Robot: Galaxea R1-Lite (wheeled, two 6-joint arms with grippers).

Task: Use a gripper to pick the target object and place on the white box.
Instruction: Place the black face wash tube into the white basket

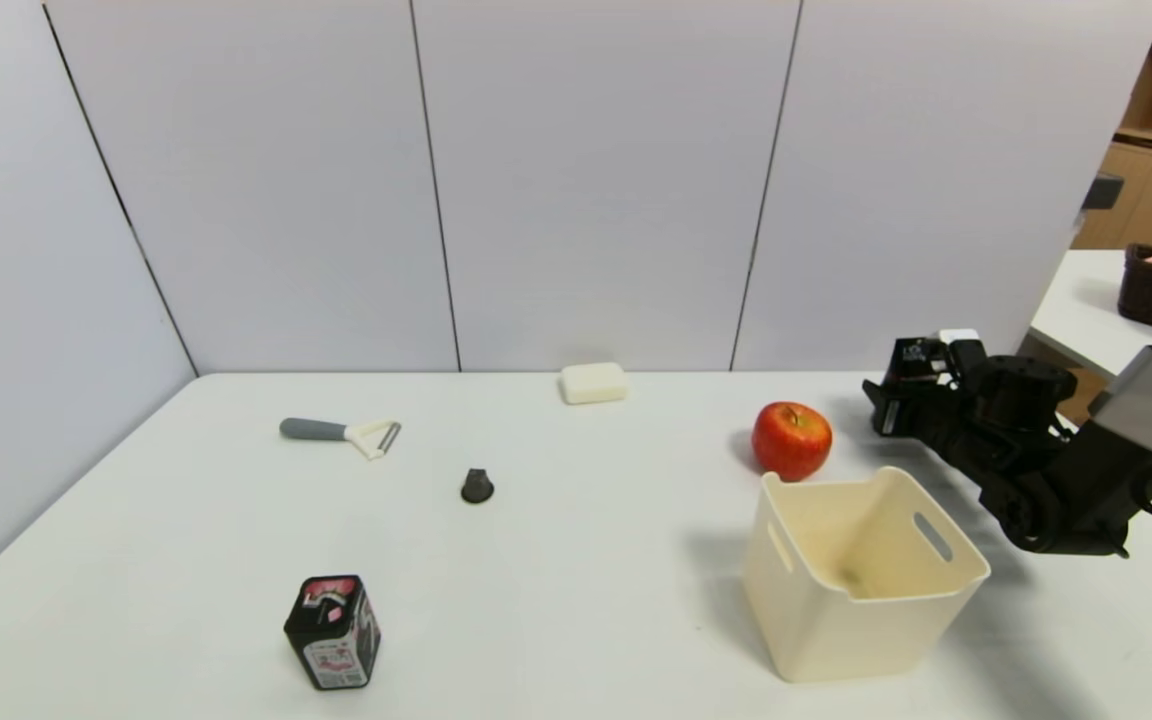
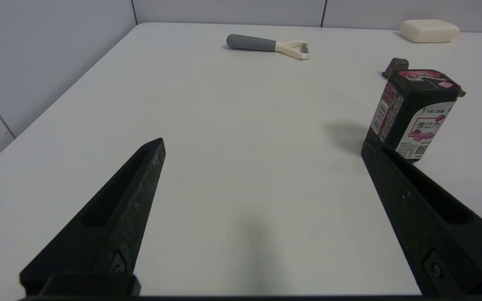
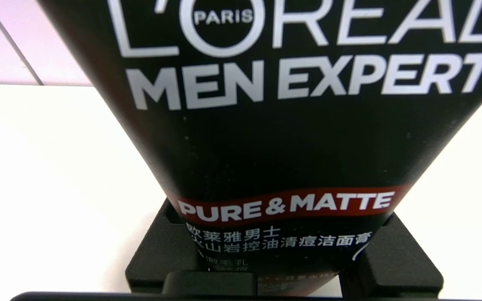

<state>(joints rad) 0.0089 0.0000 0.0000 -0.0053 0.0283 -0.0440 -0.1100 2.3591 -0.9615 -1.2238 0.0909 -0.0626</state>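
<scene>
The target object (image 3: 283,125), a black tube with white "L'OREAL MEN EXPERT" lettering and a red band, fills the right wrist view. My right gripper (image 3: 280,251) is shut on it, one black finger pressing each side of the tube's lower part. In the head view the right gripper (image 1: 891,400) sits at the table's far right, behind the white box (image 1: 836,630) and right of the apple; the tube blends into the black claw there. The white box stands open-topped and near the front right. My left gripper (image 2: 262,144) hangs open over bare table, holding nothing.
A red apple (image 1: 791,440) stands just behind the box. A black tin (image 1: 333,632) with a pink label is at the front left, by the left gripper's finger. A peeler (image 1: 341,432), a small dark object (image 1: 477,486) and a white soap-like block (image 1: 593,383) lie farther back.
</scene>
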